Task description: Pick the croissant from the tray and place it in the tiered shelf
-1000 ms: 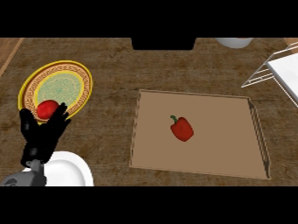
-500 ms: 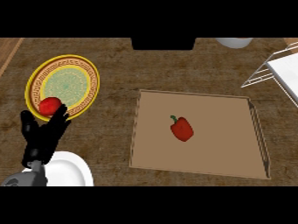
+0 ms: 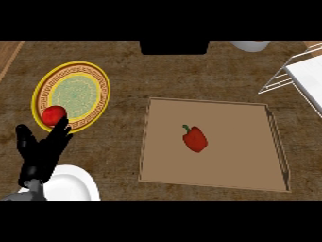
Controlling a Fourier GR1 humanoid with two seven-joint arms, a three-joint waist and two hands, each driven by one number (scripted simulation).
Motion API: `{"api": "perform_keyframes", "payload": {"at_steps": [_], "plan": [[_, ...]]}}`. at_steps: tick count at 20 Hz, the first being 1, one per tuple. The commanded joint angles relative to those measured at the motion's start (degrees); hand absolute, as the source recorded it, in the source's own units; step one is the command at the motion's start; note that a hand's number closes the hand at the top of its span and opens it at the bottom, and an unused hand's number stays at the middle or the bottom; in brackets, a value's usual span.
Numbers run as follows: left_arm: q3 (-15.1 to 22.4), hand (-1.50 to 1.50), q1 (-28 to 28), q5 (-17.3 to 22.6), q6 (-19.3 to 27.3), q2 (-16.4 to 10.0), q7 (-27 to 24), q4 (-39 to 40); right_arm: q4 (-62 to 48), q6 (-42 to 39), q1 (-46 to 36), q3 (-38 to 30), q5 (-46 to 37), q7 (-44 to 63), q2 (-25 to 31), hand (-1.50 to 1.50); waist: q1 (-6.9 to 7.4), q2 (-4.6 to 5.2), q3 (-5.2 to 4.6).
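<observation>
Pepper (image 3: 195, 138) in tray (image 3: 241, 158), plate (image 3: 76, 94) w/ fruit (image 3: 53, 115) left of it, shelf (image 3: 318, 79) back-right

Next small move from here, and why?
Probably bring the right hand in over the tray toward the red pepper: it is the only thing there, no croissant shows, the tiered shelf stands at the right, and the open left hand sits far left.

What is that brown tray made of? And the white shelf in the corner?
The tray looks like wood or stiff cardboard: flat matte tan, thin raised rim. The shelf seems painted metal: thin white wire bars, smooth white boards.
</observation>
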State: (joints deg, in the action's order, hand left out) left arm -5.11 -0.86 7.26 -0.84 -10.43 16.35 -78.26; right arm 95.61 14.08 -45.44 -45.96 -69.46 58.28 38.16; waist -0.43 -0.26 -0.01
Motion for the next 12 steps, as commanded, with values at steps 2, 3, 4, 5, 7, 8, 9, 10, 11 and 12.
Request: {"api": "perform_keyframes", "payload": {"at_steps": [2,3,4,5,7,8,9,10,11,12], "plan": [[-0.19,0.0,-0.21,-0.48,1.83,0.41,2.11,-1.25,14.41,-3.72,5.77,-6.21,-0.09,4.93,-0.04,-1.5,-1.07,-0.31,0.02],[0.26,0.0,0.98,-0.36,1.1,0.76,1.26,-1.58,16.42,-5.42,6.74,-8.07,1.62,5.22,-0.15,-1.5,-0.82,-0.25,0.02],[1.11,0.0,-0.8,-1.72,2.31,2.34,-0.78,0.85,17.56,-6.17,6.38,-9.6,2.96,5.76,0.04,-1.5,-1.05,-0.16,-0.01],[-0.83,0.0,0.22,-0.16,-0.57,-0.13,-1.95,2.62,21.06,-9.4,6.91,-10.52,4.18,6.29,0.84,-1.5,-1.05,-0.19,-0.04],[-0.42,0.0,-0.38,-0.02,-0.18,0.1,0.18,0.52,27.39,-14.61,8.42,-10.25,5.19,8.93,-0.75,-1.5,-0.55,-0.13,-0.03],[-0.69,0.0,1.92,0.09,-0.29,-0.8,0.91,-2.18,28.69,-18.06,8.29,-13.45,8.5,8.38,1.6,-1.5,-0.83,-0.4,-0.01],[-0.61,0.0,-0.53,-1.66,1.13,1.29,-4.04,5.03,30.22,-17.78,11.03,-17.49,11.88,5.64,0.49,-1.5,-1.81,-0.25,-0.02],[0.42,0.0,0.78,-1.37,1.99,1.92,-0.52,-0.21,30.61,-18.59,11.77,-18.8,14.02,5.81,-0.1,-1.5,-0.93,-0.24,0.03],[-1.34,0.0,2.0,0.01,-0.84,-0.39,-2.41,1.11,34.55,-20.95,14.7,-20.87,15.77,4.66,-1.53,-1.5,-1.12,-0.28,0.03],[-0.88,0.0,1.41,0.5,-0.59,-0.13,0.32,-0.9,37.54,-23.42,14.63,-21.96,16.96,6.69,-2.28,-1.5,-1.18,-0.37,0.03]]}}
